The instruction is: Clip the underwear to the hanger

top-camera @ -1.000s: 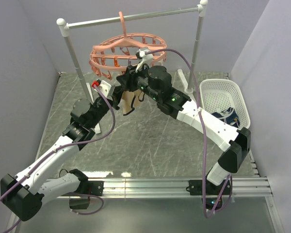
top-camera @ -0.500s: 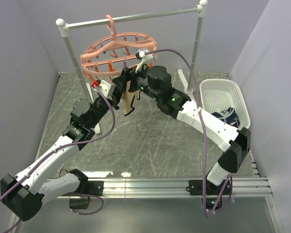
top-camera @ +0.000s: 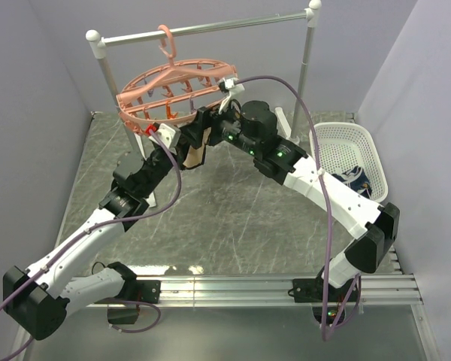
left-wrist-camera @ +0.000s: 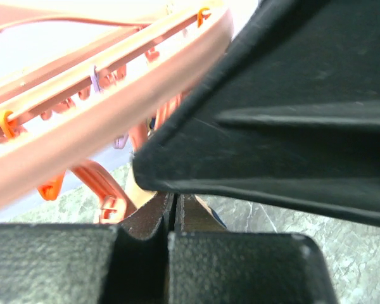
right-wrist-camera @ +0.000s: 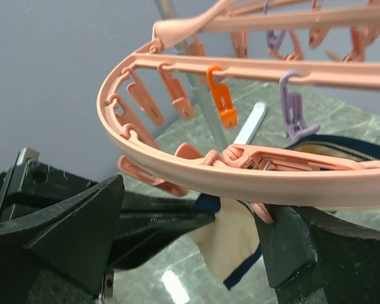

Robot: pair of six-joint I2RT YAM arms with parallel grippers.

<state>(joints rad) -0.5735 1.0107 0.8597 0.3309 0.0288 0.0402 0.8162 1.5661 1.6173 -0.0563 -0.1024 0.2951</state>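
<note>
The right gripper (right-wrist-camera: 191, 206) stands wide open and holds nothing, with the rim of the hanger (right-wrist-camera: 177, 172) crossing just ahead of its jaws. Directly below that rim the underwear (right-wrist-camera: 231, 244) hangs long axis downward, its top pinched in the closed left gripper (top-camera: 189, 141), the arm nearer to it.

The left arm (top-camera: 83, 241) and the right arm (top-camera: 323, 192) wear glossy white shells between bulky black joint housings, each trailing a looping purple cable (top-camera: 327, 226), with small green lights (top-camera: 278, 153) on the right arm, whose right gripper (right-wrist-camera: 193, 202) has matte black wedge-shaped fingers (right-wrist-camera: 76, 234).
</note>
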